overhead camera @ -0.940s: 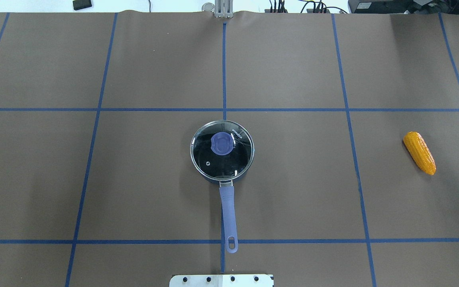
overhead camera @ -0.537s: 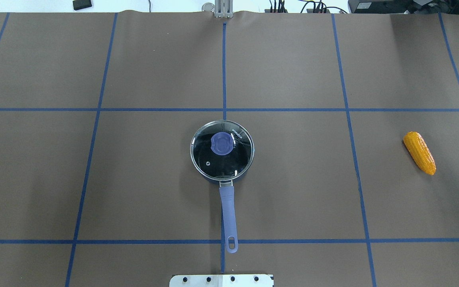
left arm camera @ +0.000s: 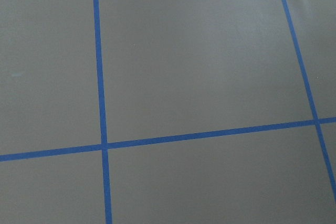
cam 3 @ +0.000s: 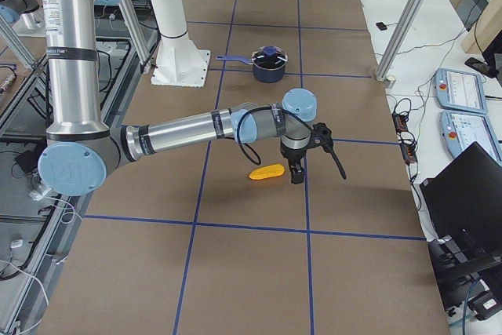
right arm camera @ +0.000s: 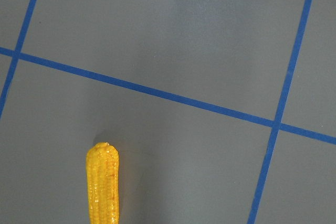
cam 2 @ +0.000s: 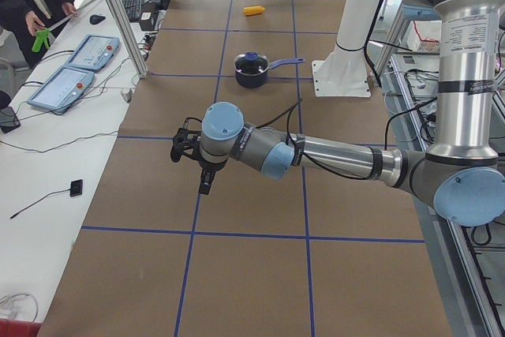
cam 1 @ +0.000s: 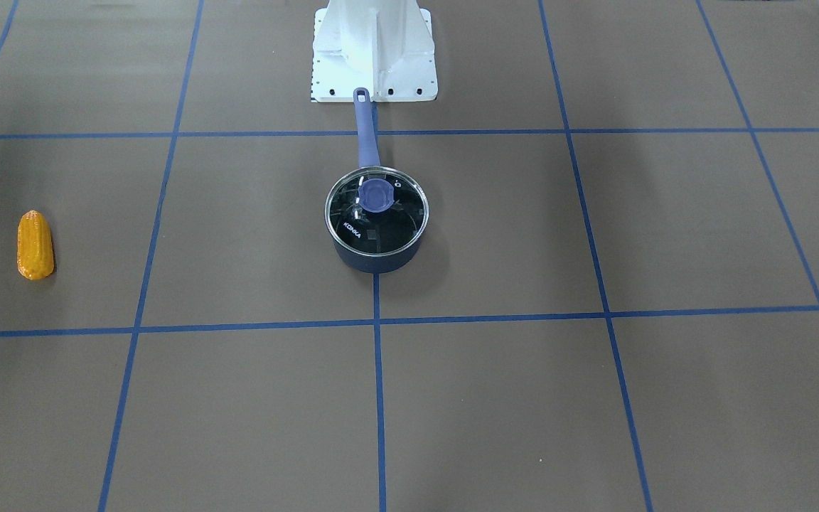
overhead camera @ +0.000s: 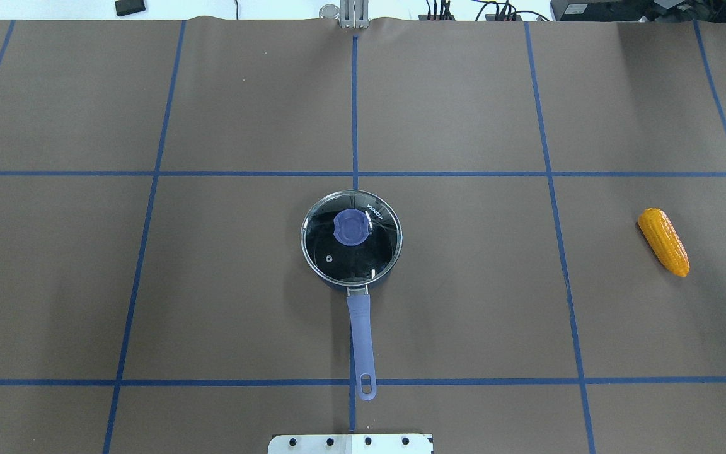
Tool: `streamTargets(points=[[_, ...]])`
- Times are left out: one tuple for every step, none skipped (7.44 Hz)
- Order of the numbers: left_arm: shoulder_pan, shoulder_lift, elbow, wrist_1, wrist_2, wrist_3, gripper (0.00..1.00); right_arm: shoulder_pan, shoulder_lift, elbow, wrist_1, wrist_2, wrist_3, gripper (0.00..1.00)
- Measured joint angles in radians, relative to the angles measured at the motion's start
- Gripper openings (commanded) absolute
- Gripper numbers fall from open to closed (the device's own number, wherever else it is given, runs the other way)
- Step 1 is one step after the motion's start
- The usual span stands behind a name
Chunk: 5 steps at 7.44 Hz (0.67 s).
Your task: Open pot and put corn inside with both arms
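Note:
The pot (overhead camera: 361, 340) stands mid-table, its wall showing in the front view (cam 1: 377, 262), its long handle pointing toward the white stand. The clear glass lid (overhead camera: 351, 255) with purple knob (overhead camera: 351, 226) sits on it. The corn (overhead camera: 663, 241) lies on the table far to the robot's right, also in the front view (cam 1: 35, 244) and the right wrist view (right arm camera: 103, 187). My right gripper (cam 3: 296, 176) hovers just beside the corn (cam 3: 267, 172); my left gripper (cam 2: 189, 165) hangs over bare table far from the pot (cam 2: 252, 75). Both are open.
The white stand's foot plate (overhead camera: 350, 444) sits just behind the handle's end. Blue tape lines grid the brown table cover. Operator desks with control pendants (cam 2: 83, 51) and aluminium posts (cam 3: 404, 21) line the far table edge.

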Motion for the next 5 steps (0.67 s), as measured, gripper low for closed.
streamTargets(points=[[0.003,-0.009,-0.015,0.001,0.000,-0.046,0.98,-0.004,0.016,-0.011,0.000,-0.001,0.009,1.00],[0.015,-0.024,-0.042,0.002,0.000,-0.118,0.98,-0.017,0.051,-0.041,0.000,0.000,0.030,1.00],[0.051,-0.041,-0.085,0.005,0.006,-0.220,0.98,-0.038,0.092,-0.083,0.000,-0.001,0.050,1.00],[0.120,-0.055,-0.151,0.011,0.032,-0.353,0.98,-0.059,0.131,-0.119,0.000,-0.002,0.079,1.00],[0.208,-0.073,-0.227,0.039,0.080,-0.486,0.98,-0.085,0.148,-0.134,0.016,-0.002,0.132,1.00]])
